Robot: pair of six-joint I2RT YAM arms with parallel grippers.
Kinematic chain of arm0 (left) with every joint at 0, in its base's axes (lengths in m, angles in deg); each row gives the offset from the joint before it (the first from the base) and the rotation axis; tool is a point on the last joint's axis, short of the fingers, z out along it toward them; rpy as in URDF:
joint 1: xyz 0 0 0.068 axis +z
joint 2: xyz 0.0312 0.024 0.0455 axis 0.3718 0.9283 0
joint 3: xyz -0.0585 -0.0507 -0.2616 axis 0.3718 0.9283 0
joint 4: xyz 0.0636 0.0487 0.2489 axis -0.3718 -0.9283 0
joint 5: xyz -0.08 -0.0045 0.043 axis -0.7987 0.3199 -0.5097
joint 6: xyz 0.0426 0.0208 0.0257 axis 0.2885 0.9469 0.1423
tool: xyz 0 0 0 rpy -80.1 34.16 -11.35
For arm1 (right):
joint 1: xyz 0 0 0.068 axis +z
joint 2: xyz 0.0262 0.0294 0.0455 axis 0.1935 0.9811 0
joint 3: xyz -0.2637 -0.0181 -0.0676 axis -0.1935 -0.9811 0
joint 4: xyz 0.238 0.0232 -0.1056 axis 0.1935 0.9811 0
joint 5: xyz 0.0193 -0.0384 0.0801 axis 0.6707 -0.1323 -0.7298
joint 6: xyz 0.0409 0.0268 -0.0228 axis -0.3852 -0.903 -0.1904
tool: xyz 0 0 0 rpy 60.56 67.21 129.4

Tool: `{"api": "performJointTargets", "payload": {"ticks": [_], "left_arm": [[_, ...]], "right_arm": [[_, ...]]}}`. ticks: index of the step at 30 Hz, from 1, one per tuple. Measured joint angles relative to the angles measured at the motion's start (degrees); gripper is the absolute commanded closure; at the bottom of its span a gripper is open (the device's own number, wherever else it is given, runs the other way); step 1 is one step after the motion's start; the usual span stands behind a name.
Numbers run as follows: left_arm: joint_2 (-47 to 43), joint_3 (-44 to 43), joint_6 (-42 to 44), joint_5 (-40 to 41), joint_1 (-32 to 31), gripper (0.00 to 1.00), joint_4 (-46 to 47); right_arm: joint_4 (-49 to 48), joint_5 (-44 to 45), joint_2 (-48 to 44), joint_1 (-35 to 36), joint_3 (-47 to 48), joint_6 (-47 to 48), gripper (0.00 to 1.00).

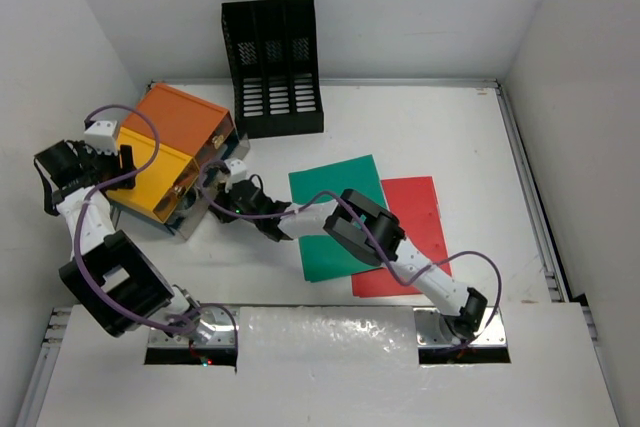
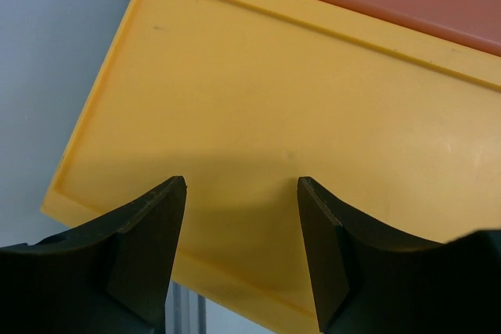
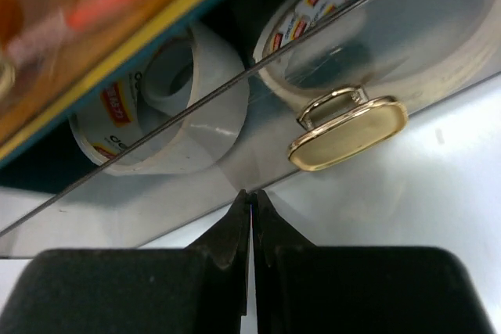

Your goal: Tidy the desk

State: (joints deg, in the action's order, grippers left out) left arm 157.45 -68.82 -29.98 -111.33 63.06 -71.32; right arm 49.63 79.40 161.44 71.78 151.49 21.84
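With a green sheet [image 1: 335, 217] and a red sheet [image 1: 412, 229] lying loose right of the drawer box [image 1: 170, 152] on the desk [image 1: 450, 127] beneath it, tidying seemed barely begun; the left gripper [image 2: 241, 193] held its fingers spread at the box's yellow side [image 2: 274, 99], and the right gripper [image 3: 250, 197] held its own pressed together before the box's gold handle [image 3: 348, 132].

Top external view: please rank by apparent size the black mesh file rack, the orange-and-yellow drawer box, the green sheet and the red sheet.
1. Black mesh file rack and orange-and-yellow plastic drawer box: too alike to rank.
2. Flat green sheet and flat red sheet: smaller and alike; the right arm covers part of both.
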Motion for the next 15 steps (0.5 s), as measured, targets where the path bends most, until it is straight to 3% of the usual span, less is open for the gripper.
{"api": "performJointTargets", "payload": {"ticks": [7, 15], "left_arm": [[0.4, 0.0, 1.6, -1.4, 0.0, 0.42, 0.5], [0.7, 0.0, 2.4, -1.6, 0.0, 0.42, 1.4]], "right_arm": [[-4.0, 0.9, 8.9, 0.0, 12.0, 4.2, 1.0], [-6.4, 1.9, 11.0, 0.0, 14.2, 8.0, 1.0]]}}
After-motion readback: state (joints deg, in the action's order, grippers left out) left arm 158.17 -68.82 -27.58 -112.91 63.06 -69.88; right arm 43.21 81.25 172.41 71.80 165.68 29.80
